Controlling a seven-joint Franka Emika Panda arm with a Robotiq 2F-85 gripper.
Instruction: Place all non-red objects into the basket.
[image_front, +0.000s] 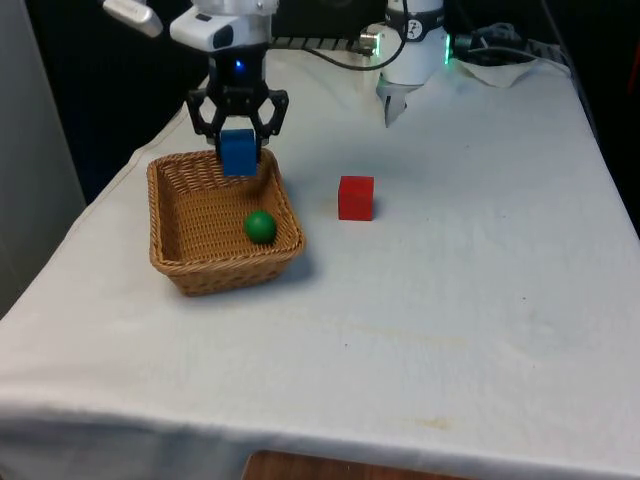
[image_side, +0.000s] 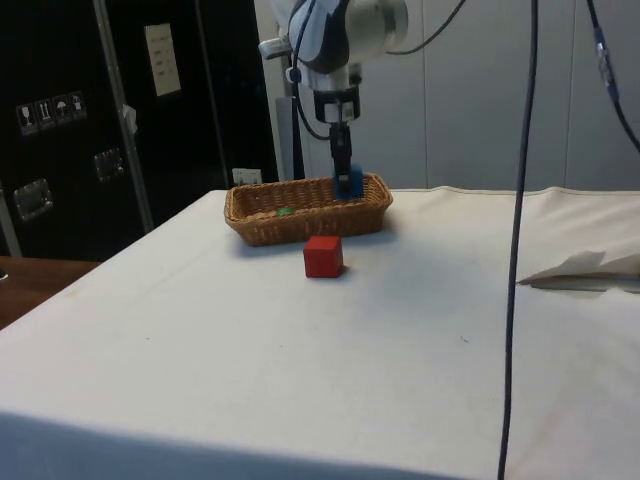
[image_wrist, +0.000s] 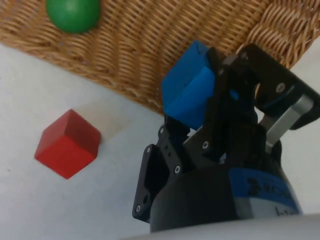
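A white cloth (image_front: 480, 300) covers the desk. Crumpled white paper (image_side: 590, 270) lies on it near one edge.

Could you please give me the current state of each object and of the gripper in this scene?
blue block: held off the surface between the fingers, over the far end of the basket.
gripper: shut on the blue block.
green ball: lying loose inside the basket.
basket: upright on the cloth, holding the green ball.
red cube: resting on the table cloth, outside the basket, untouched.
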